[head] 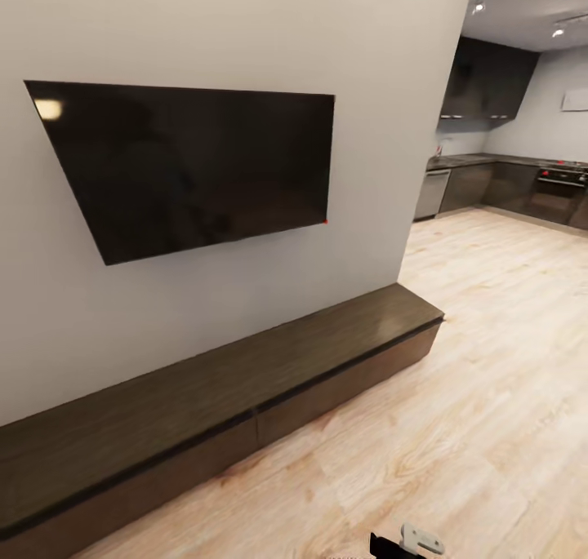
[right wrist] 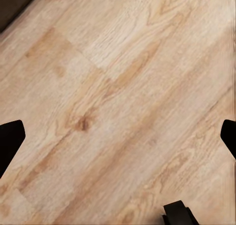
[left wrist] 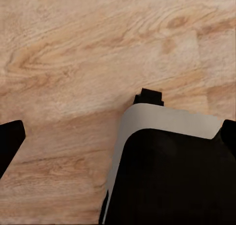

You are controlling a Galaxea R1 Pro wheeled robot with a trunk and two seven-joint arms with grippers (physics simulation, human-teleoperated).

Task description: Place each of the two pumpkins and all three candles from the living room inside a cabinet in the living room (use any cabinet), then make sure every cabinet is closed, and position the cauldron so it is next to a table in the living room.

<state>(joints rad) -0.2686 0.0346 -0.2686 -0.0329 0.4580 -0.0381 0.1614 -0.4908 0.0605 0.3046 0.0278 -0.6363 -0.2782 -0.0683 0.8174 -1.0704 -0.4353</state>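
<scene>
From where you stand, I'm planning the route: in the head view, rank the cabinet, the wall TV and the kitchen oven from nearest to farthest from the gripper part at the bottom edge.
1. Cabinet, low along the wall, left.
2. TV, on the wall above it.
3. Oven, far right, in the kitchen.

Floor [head: 457,428]: pale wood planks are running from the near living room to the far-right kitchen.
Cabinet [head: 245,388]: long, low and dark brown, it is sitting on the floor along the left wall, fronts closed, top bare.
</scene>
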